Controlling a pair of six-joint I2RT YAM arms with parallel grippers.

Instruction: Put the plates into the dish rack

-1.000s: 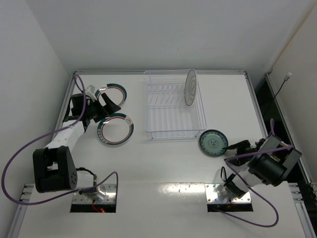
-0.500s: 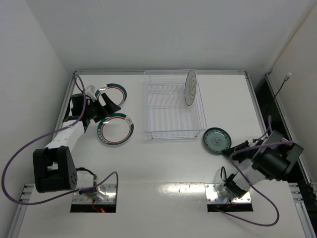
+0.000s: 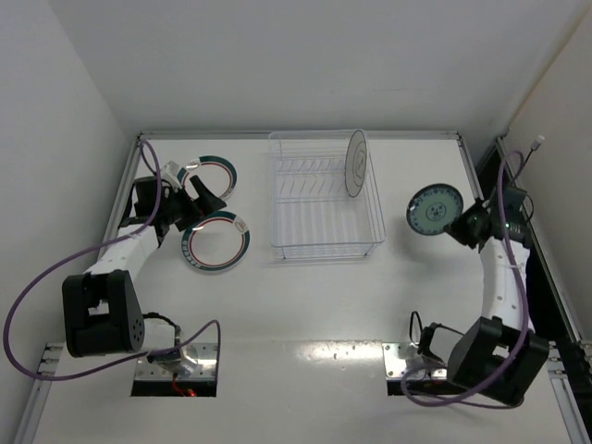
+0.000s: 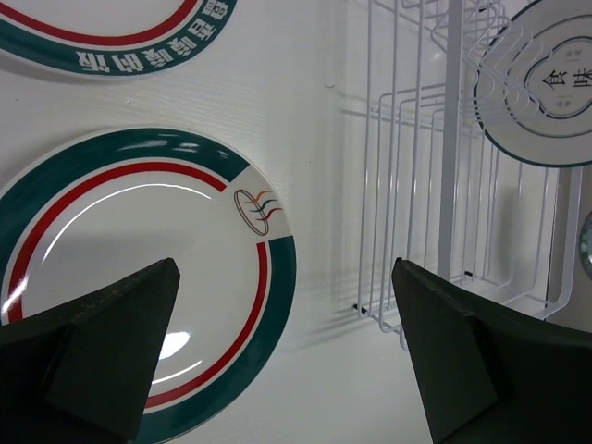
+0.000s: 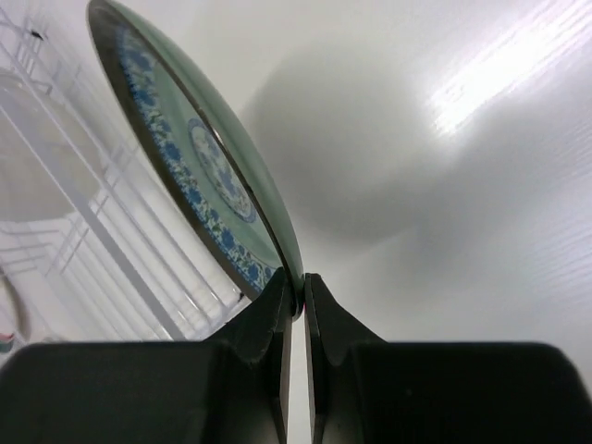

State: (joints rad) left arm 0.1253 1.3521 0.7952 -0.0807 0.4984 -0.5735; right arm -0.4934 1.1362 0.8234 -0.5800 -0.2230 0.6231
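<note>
My right gripper (image 3: 460, 225) is shut on the rim of the small teal patterned plate (image 3: 435, 210), which it holds tilted on edge above the table, right of the dish rack (image 3: 277, 205). In the right wrist view both fingers pinch the plate (image 5: 199, 157) at the gripper (image 5: 296, 291). A grey-white plate (image 3: 356, 164) stands upright in the rack's right end. Two white plates with teal rims (image 3: 215, 244) (image 3: 215, 173) lie flat left of the rack. My left gripper (image 3: 196, 205) hovers open between them, with the near plate (image 4: 139, 213) below its jaws (image 4: 285, 277).
The white wire rack (image 4: 444, 185) stands just right of the left gripper, its wires (image 5: 83, 213) beside the held plate. A raised rail (image 3: 481, 185) borders the table's right side near the right arm. White walls enclose the back and sides.
The right gripper shut on the teal plate, lifted it off the table and carried it back and to the right, tipping it on edge. The left arm has not moved.
</note>
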